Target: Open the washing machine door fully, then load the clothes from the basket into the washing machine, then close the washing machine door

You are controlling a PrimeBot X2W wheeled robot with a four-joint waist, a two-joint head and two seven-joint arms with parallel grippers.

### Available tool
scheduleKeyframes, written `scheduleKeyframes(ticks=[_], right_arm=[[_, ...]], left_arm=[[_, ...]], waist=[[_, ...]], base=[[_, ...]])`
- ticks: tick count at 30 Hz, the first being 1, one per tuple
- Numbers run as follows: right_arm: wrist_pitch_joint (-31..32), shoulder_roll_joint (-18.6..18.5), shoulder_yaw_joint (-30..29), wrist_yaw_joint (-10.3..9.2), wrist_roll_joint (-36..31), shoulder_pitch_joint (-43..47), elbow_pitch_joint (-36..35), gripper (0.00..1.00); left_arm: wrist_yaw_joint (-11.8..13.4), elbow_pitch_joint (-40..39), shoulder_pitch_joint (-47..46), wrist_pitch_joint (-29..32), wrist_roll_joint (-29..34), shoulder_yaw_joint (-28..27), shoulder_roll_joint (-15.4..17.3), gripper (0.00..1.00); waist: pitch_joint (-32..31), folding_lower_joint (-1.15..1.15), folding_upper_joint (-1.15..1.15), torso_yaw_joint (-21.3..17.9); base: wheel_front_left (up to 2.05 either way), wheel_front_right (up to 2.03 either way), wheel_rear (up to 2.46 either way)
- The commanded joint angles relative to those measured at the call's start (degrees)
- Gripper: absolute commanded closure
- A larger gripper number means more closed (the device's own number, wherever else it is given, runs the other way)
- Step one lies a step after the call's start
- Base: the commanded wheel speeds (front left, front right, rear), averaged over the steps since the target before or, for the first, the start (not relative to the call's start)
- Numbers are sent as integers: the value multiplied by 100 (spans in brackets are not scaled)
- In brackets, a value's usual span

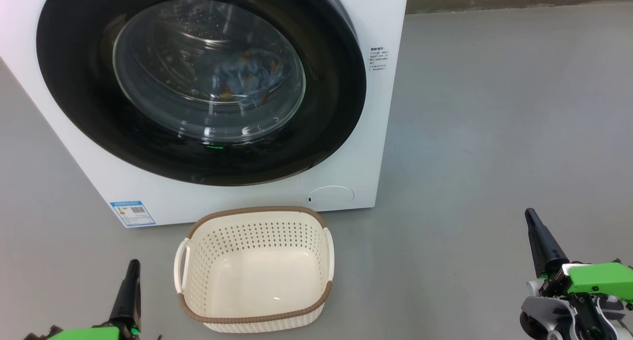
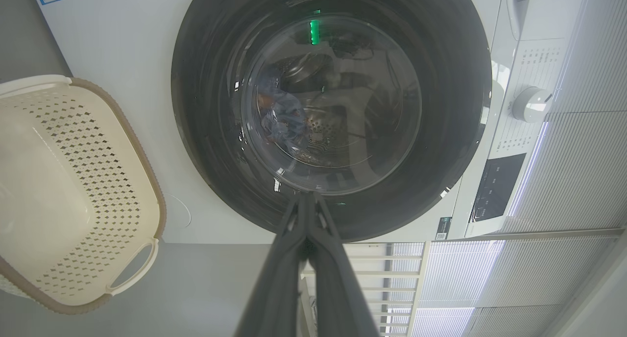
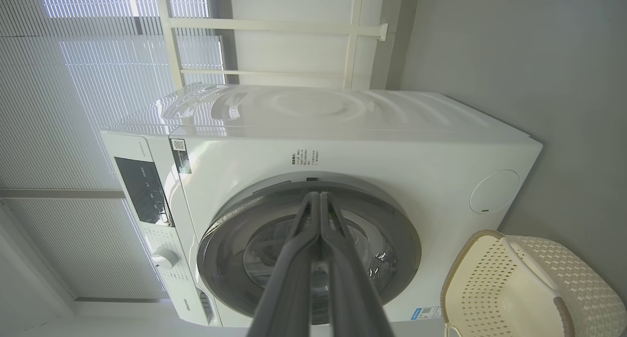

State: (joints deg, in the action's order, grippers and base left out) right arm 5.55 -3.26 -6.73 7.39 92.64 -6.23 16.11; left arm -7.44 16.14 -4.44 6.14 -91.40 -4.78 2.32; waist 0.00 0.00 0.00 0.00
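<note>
Pressed together and empty: left tool [image 1: 132, 266], right tool [image 1: 530, 214]; washing machine door [image 1: 89, 107] looks stiff and slick, best hooked at its right rim

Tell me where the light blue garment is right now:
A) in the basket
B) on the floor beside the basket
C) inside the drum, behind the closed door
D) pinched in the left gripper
C: the light blue garment shows through the glass of the washing machine door, which sits flush against the machine, and the basket holds nothing.
</note>
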Motion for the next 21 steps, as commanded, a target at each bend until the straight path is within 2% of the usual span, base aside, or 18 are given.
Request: scheduleKeyframes(ticks=[1, 21], right_arm=[[33, -22, 94, 10, 15, -36, -173, 100], [40, -16, 86, 10, 7, -37, -173, 100]], left_arm=[[6, -183, -220, 41, -68, -184, 56, 100], [5, -182, -221, 42, -68, -185, 56, 100]], waist=[[0, 0, 0, 0], [0, 0, 0, 0]], base=[[0, 0, 0], [0, 0, 0]])
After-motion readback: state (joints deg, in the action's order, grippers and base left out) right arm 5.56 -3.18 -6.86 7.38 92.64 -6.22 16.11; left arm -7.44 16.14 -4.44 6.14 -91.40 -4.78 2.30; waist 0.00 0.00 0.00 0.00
